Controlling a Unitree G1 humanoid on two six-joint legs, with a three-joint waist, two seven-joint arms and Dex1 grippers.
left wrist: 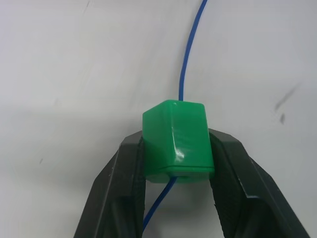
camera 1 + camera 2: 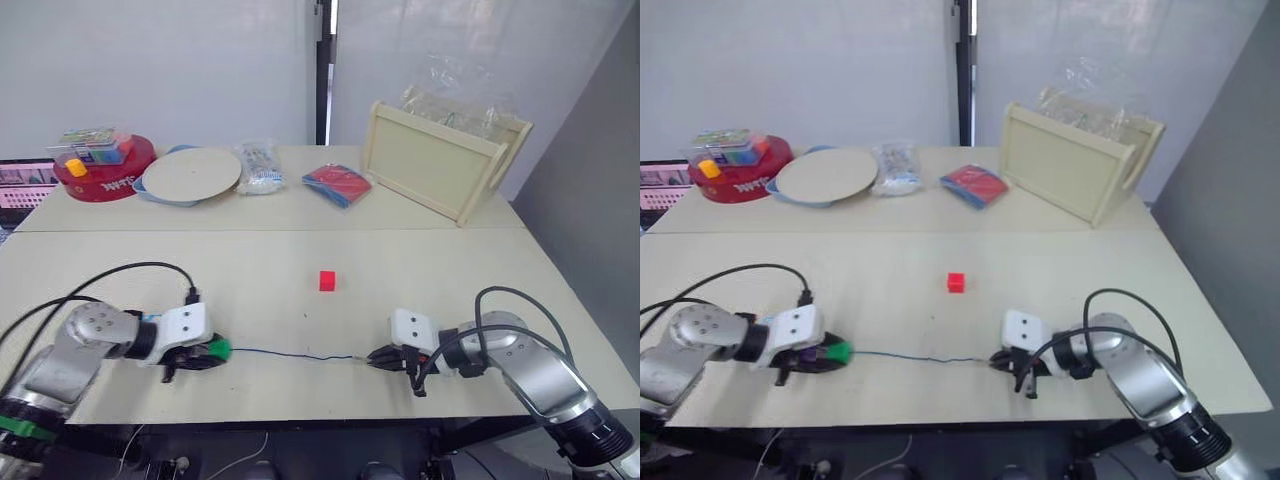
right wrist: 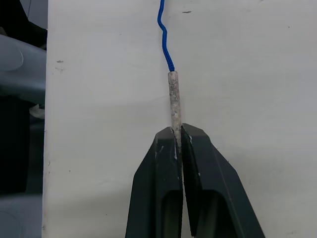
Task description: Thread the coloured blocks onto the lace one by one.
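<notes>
L gripper (image 1: 176, 163): we see it opening around the green block (image 1: 177, 141), low on the bench (image 2: 300, 270).
R gripper (image 3: 177, 144): pinched tight on the lace's pale tip (image 3: 174, 101).
Lace (image 2: 290, 354): dark blue, runs thru the green block & lies on the bench btwn both grippers.
Red block (image 2: 327, 281): loose, beyond the lace, nearer R gripper than L, touching neither.
</notes>
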